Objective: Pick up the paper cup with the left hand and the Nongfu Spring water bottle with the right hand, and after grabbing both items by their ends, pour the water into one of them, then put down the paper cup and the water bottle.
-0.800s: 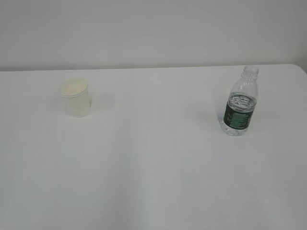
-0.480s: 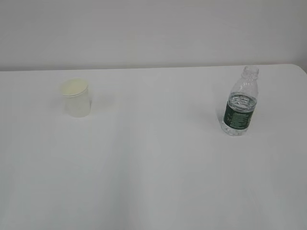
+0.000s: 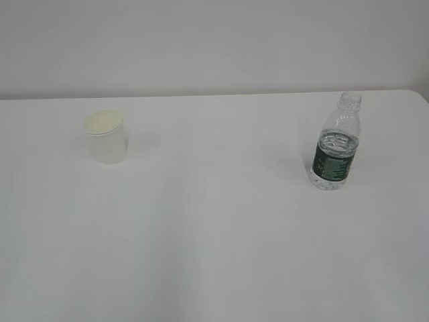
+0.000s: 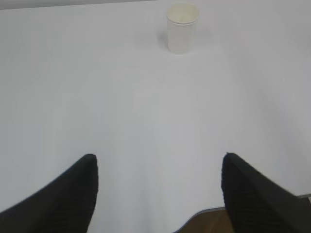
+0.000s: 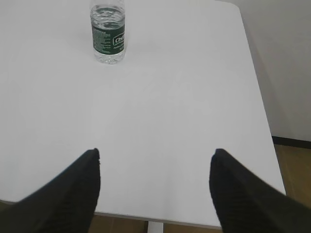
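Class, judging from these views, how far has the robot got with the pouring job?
Done: nothing yet. The paper cup and the water bottle stand upright and apart on the table. In hand: nothing; the left gripper and right gripper are open, short of them. Left: grasping both, pouring, setting down.

The paper cup stands upright on the worktop, toward its left and far side. The Nongfu Spring water bottle stands upright well apart from it — over on the right, near the worktop's far right corner and slightly nearer the front than the cup. Water sits in the bottle's lower part.
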You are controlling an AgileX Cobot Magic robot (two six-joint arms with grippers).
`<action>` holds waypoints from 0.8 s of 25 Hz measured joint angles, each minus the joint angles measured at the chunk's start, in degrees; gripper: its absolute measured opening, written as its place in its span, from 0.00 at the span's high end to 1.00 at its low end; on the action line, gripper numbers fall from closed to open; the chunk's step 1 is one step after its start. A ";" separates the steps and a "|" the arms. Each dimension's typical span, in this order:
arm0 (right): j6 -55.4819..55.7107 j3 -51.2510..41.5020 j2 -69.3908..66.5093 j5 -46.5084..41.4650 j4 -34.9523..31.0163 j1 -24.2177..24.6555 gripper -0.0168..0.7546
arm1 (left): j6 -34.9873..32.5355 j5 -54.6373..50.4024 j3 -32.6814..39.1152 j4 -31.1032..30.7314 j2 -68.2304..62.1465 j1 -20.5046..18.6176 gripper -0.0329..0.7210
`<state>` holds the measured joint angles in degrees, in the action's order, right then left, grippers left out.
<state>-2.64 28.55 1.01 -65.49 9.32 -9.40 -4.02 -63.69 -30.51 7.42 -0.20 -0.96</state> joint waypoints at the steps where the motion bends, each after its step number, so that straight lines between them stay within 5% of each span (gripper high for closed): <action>1: 0.00 0.00 0.00 0.00 0.00 0.00 0.28 | 0.00 0.00 0.00 0.00 0.00 0.00 0.20; 20: -0.08 0.46 0.00 0.66 0.00 0.00 0.28 | 0.00 0.11 0.00 0.00 0.00 0.00 0.21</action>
<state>-2.72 29.02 1.01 -64.83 9.32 -9.40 -4.02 -63.58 -30.51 7.42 -0.20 -0.96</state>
